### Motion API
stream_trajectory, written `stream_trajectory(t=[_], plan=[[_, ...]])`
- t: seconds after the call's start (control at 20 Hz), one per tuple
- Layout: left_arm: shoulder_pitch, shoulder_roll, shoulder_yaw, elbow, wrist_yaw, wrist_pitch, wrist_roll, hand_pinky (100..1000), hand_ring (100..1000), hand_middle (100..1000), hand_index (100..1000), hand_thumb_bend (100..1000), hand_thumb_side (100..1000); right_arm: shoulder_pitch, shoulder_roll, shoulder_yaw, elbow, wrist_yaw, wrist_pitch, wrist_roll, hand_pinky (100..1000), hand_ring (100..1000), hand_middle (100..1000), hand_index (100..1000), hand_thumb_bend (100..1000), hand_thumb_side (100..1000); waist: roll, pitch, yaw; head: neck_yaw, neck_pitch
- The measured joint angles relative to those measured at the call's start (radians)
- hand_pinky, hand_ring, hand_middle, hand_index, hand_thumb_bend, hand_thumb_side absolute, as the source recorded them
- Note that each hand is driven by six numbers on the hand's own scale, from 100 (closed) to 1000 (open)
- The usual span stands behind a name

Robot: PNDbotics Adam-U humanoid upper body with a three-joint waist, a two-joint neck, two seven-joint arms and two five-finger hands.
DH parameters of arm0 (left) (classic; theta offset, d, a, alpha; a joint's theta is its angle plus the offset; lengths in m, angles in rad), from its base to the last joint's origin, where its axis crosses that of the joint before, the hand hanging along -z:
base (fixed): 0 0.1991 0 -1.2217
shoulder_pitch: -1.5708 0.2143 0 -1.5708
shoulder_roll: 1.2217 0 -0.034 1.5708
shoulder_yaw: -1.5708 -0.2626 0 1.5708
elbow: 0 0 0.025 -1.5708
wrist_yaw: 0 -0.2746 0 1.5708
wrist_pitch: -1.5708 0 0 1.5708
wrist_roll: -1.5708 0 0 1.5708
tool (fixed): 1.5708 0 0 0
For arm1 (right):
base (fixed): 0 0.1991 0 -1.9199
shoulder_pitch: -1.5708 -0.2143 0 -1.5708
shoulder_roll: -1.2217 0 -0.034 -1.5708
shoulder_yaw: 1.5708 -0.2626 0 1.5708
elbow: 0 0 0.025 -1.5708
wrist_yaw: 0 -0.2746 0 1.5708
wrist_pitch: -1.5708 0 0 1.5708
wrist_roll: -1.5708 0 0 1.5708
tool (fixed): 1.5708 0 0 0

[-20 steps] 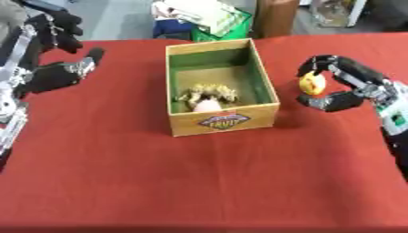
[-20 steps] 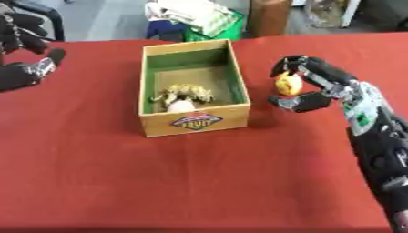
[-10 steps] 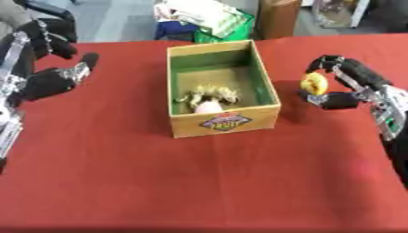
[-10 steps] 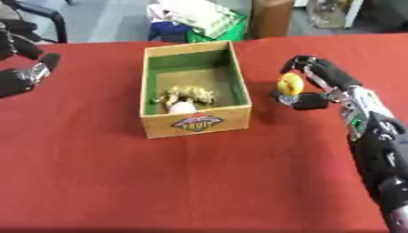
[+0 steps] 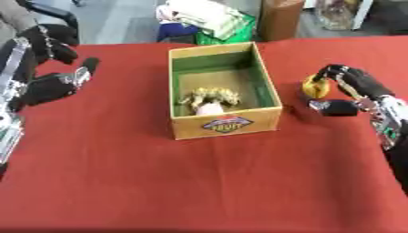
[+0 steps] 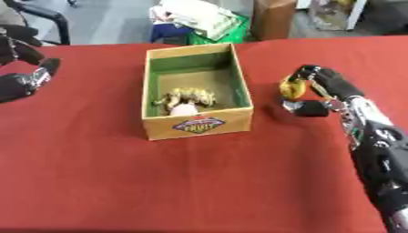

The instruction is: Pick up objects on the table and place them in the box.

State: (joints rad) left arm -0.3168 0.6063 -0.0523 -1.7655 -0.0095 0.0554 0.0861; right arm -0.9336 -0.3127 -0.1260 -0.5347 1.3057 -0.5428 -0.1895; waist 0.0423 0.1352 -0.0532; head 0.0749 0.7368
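A red cloth-covered table (image 5: 119, 182) fills the view, with a green crate of folded cloth (image 5: 211, 20) on the floor beyond its far edge. A small round yellow object (image 5: 314, 86) sits in the right hand (image 5: 344, 91), fingers curled over it and thumb below, just to the right of the box and apart from its wall. The open cardboard box (image 5: 226, 123), green-lined with a fruit label on its front, holds a yellowish spiky toy (image 5: 210, 96) and a pale round thing (image 5: 209, 108). The left hand (image 5: 49, 84) hovers at the far left, fingers relaxed and holding nothing.
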Motion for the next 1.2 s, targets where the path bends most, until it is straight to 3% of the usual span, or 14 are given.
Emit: stream_trajectory(t=[0.2,0.4,0.7,0.85,1.0,1.2], plan=[[0.001,0.0,0.0,-0.004,0.0,0.0,0.0,598,572,589,748,438,187,0.0,0.0,-0.01,0.002,0.032,0.075,-0.083,659,786,784,800,251,668,0.002,0.0,0.005,-0.002,-0.003],[0.004,-0.001,0.0,-0.004,-0.001,0.0,0.0,598,572,588,748,438,187,0.001,0.0,-0.01,0.013,0.075,0.137,-0.147,672,789,797,824,277,678,0.0,0.0,0.005,-0.003,-0.003],[0.008,-0.008,0.0,-0.004,-0.001,0.002,-0.001,598,571,587,747,438,188,0.001,0.0,-0.009,0.045,0.136,0.17,-0.147,643,744,786,825,267,674,-0.001,0.0,0.006,-0.003,-0.003],[0.009,-0.009,0.0,-0.004,-0.002,0.002,-0.001,597,571,587,748,435,189,0.002,0.0,-0.009,0.051,0.148,0.179,-0.141,533,662,739,803,196,647,0.0,0.0,0.006,-0.003,-0.003],[0.01,-0.009,0.0,-0.004,-0.002,0.002,-0.001,597,570,586,748,432,191,0.002,0.0,-0.009,0.052,0.153,0.186,-0.141,437,576,623,733,140,605,0.002,0.0,0.006,-0.004,-0.003],[0.01,-0.009,0.0,-0.004,-0.002,0.002,-0.001,596,570,586,748,430,191,0.002,0.001,-0.01,0.05,0.152,0.196,-0.164,347,500,385,438,100,489,0.002,0.0,0.006,-0.006,-0.003]])
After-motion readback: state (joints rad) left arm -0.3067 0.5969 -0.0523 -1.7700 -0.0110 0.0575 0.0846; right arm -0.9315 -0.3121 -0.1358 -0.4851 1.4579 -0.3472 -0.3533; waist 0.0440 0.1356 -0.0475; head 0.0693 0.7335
